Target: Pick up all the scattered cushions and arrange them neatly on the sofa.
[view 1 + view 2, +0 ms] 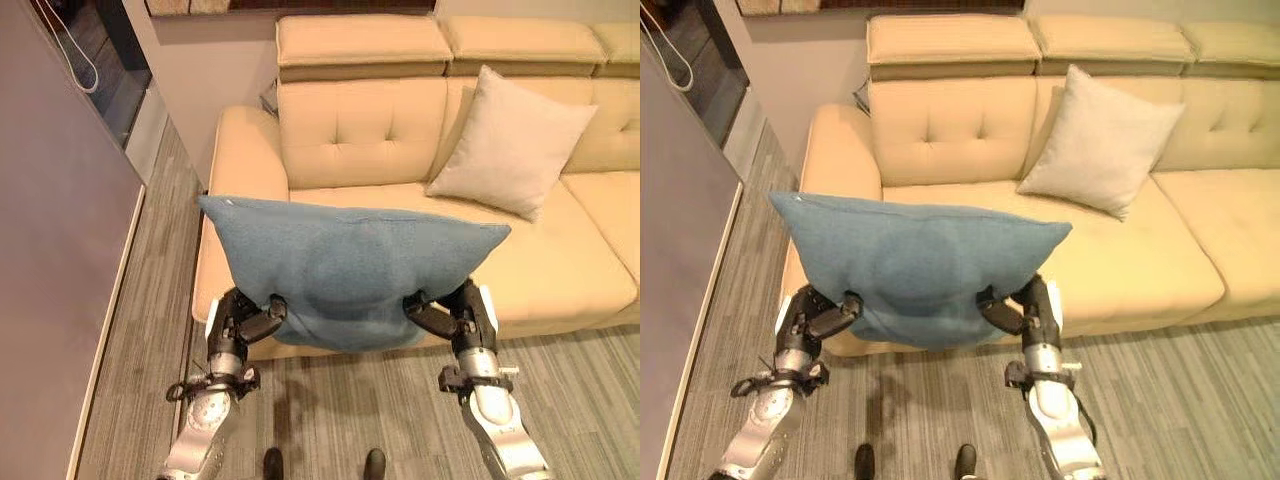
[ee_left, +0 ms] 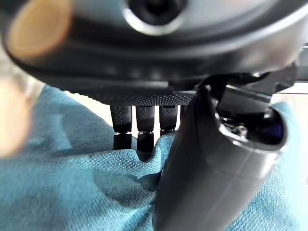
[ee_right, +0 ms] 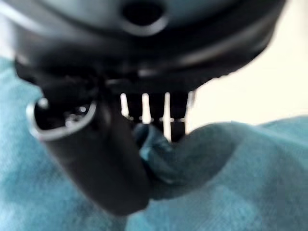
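Grey striped floor (image 1: 330, 410) in front, pale wall (image 1: 200, 80) beyond it, grey panel (image 1: 50, 250) along robot's left side, white cord (image 1: 75, 55) looping at far left corner.

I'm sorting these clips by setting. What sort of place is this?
Most likely a living room or lounge. A cream sofa with a tufted back stands against the wall on grey wood-look floor, a beige cushion leans on it, and both hands hold a blue cushion up before it.

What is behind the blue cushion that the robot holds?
Behind the blue cushion is the sofa seat, with a beige cushion further back. The seat's front left part is covered.
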Tool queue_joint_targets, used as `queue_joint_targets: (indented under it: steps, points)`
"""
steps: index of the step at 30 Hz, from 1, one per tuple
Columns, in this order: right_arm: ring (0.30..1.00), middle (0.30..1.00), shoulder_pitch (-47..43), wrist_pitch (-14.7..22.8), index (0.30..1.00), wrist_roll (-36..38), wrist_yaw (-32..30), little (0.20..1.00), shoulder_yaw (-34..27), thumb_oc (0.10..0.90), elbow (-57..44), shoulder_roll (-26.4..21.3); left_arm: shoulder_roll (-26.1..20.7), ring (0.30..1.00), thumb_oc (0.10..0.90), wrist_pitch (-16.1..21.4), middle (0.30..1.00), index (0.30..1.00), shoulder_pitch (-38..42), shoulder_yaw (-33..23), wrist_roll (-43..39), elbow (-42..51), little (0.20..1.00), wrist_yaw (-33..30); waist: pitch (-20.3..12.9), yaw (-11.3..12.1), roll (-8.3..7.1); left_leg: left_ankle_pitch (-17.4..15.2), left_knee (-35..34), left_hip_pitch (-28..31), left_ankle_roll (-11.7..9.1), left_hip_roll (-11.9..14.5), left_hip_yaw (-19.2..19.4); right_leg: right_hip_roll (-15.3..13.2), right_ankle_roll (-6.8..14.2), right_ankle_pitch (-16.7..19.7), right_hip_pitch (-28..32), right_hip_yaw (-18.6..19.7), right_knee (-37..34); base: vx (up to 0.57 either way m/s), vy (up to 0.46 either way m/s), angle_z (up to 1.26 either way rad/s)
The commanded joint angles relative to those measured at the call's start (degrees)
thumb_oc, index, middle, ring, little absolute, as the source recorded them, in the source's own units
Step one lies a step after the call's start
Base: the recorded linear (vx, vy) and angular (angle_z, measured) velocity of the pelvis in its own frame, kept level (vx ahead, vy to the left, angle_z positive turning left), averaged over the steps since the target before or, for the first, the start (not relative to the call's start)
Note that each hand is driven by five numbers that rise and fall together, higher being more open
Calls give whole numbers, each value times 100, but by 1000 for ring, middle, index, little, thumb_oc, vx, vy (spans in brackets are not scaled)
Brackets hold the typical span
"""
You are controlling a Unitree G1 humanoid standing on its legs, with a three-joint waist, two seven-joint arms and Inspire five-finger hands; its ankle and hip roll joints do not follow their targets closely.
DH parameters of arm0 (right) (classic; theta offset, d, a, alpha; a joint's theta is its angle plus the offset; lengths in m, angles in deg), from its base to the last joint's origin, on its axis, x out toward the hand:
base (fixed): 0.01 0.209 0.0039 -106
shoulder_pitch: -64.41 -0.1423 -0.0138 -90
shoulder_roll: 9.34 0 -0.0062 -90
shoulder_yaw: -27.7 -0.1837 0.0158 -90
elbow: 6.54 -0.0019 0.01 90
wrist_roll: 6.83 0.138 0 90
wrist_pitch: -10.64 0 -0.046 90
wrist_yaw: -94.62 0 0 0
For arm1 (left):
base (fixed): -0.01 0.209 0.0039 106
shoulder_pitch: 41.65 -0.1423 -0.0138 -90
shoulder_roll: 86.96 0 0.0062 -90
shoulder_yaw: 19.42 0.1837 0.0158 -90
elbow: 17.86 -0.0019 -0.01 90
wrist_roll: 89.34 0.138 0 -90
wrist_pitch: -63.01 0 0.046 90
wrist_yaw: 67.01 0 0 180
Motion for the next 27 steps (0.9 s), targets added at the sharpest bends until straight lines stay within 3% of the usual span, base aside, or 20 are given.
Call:
queue_joint_targets:
  steps: [1, 4, 5, 6, 9, 10, 11, 14, 18, 21, 23, 27]
  points:
    - [300, 300, -489, 645, 300, -194, 179, 300, -17, 400, -669, -220, 76, 300, 400, 543, 300, 300, 723, 129, 43, 520, 300, 614, -322, -59, -43, -733, 936, -132, -21, 2, -108, 314, -154, -616, -75, 185, 409, -11, -117, -13]
    - [300, 300, -526, 635, 300, -148, 166, 300, -9, 400, -612, -236, 97, 300, 400, 533, 300, 300, 765, 158, 16, 498, 300, 609, -232, -40, -56, -655, 1252, -330, -25, -24, -272, 317, -197, -589, -118, 262, 431, -21, -32, -14]
    - [300, 300, -540, 622, 300, -128, 158, 300, -26, 400, -590, -240, 95, 300, 400, 518, 300, 300, 795, 177, 23, 498, 300, 620, -186, -14, -84, -672, 1363, -517, 6, -159, -445, 306, -204, -566, -157, 292, 435, -9, -60, -13]
    - [300, 300, -557, 624, 300, -140, 177, 300, -58, 400, -571, -263, 100, 300, 400, 517, 300, 300, 755, 192, 43, 531, 300, 670, -196, 14, -128, -810, 1305, -731, 91, -463, -666, 311, -191, -546, -176, 391, 409, 8, -34, -8]
    - [300, 300, -557, 600, 300, -137, 198, 300, -59, 400, -535, -276, 98, 300, 400, 478, 300, 300, 728, 208, 64, 505, 300, 692, -232, 28, -133, -775, 1185, -876, 140, -671, -701, 312, -168, -529, -170, 458, 397, 86, 32, -22]
    - [300, 300, -636, 558, 300, -133, 174, 300, -34, 400, -481, -266, 79, 300, 400, 431, 300, 300, 722, 161, 83, 550, 300, 705, -190, 131, -129, -670, 1243, -1197, 192, -970, -786, 400, -159, -523, -229, 701, 491, 126, 117, -53]
    - [300, 300, -673, 562, 300, -156, 184, 300, -6, 400, -467, -254, 81, 300, 400, 445, 300, 300, 708, 128, 94, 565, 300, 711, -187, 182, -119, -667, 1227, -1166, 214, -1020, -880, 440, -156, -537, -237, 809, 516, 135, 129, -107]
    - [300, 300, -682, 535, 300, -201, 257, 300, 59, 400, -432, -217, 43, 300, 400, 445, 300, 300, 598, 89, 118, 593, 300, 759, -231, 266, -98, -714, 1065, -897, 316, -1025, -962, 467, -147, -620, -157, 984, 591, 135, 104, -132]
    - [300, 300, -694, 472, 300, -224, 375, 300, 138, 400, -441, -135, -41, 300, 400, 398, 300, 300, 516, 7, 137, 683, 300, 762, -215, 370, -84, -748, 886, -603, 474, -956, -696, 377, -44, -716, -220, 1098, 1051, 96, 169, -29]
    - [300, 300, -726, 436, 300, -326, 488, 300, 190, 400, -477, -79, -130, 300, 400, 382, 300, 300, 429, -27, 178, 784, 300, 777, -36, 375, -37, -827, 896, -373, 688, -905, -533, 270, 280, -484, -750, 1126, 2249, 32, 121, -68]
    - [300, 300, -750, 435, 300, -336, 485, 300, 212, 400, -475, -57, -146, 300, 400, 381, 300, 300, 437, -33, 193, 786, 300, 733, 52, 348, -6, -854, 927, -368, 749, -889, -514, 261, 365, -366, -974, 1152, 2588, -14, 68, -47]
    - [300, 300, -738, 418, 300, -337, 512, 300, 234, 400, -443, -24, -130, 300, 400, 381, 300, 300, 454, -44, 187, 736, 300, 750, 63, 334, 25, -1000, 846, -174, 770, -864, -471, 19, 275, -424, -1225, 820, 2258, 93, 5, -26]
